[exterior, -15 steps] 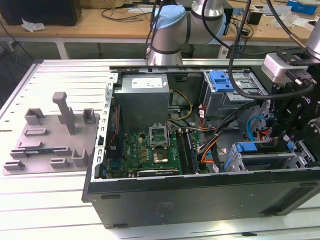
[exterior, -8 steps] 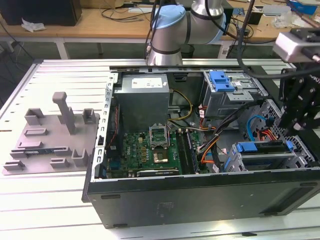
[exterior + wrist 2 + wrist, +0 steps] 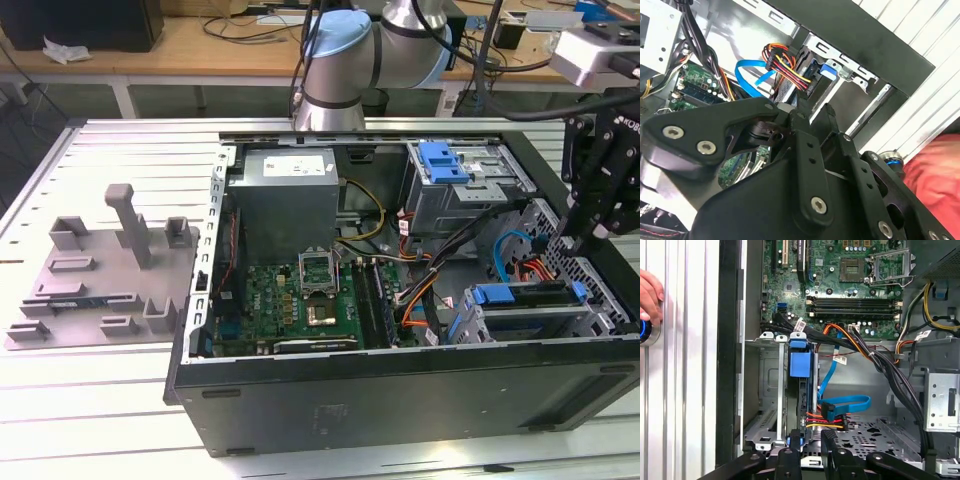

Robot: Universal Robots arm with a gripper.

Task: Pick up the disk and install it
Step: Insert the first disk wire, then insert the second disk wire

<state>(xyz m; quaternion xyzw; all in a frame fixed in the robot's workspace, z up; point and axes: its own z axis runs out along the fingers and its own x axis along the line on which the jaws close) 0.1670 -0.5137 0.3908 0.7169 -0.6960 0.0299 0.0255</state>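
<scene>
The disk [image 3: 801, 390] sits on edge in a bay of the metal drive cage [image 3: 760, 390] inside the open computer case [image 3: 400, 390], its blue carrier bracket showing and power and data cables [image 3: 832, 415] hanging loose beside it. In the exterior view it lies at the case's right end [image 3: 520, 296], and the black gripper [image 3: 590, 215] hangs just above and a little to the right of it, over the perforated wall. In the first wrist view the gripper [image 3: 811, 445] has its two fingers [image 3: 795, 440] drawn near each other, with nothing between them, clear of the disk. Across the case lies the green motherboard [image 3: 850, 280]. Outside the case, a person's hand [image 3: 649, 295] rests on the slotted table [image 3: 685, 390] by a round blue-ringed button [image 3: 645, 332].
</scene>
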